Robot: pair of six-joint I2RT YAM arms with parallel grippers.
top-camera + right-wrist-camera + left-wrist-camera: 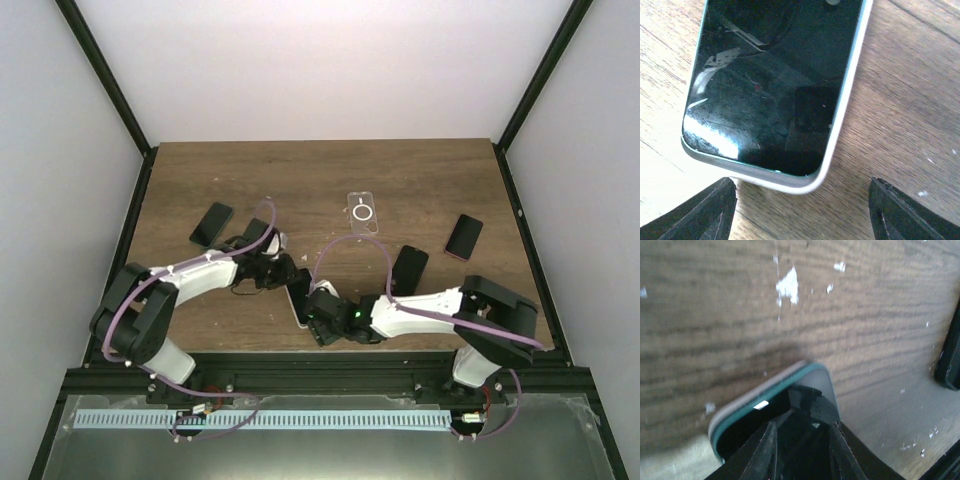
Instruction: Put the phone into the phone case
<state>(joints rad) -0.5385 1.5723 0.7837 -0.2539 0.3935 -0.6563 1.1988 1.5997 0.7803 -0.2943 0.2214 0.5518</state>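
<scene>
Three spare phones lay on the surface (420, 180): a left phone (211, 223), a middle phone (408, 268) and a right phone (463, 236), with one clear case (363, 212) far of centre. The pale-rimmed phone (298, 297) lay flat near the middle, between the claws. The right claw (801, 192) stood apart off its end, while the left claw (802, 440) sat nearly together over it; I cannot tell whether it gripped.

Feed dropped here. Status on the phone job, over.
Left gripper down on phone, grip unclear. Right gripper open, just short of phone's end. Phone on table, pale rim round it. Clear case lies apart.
</scene>
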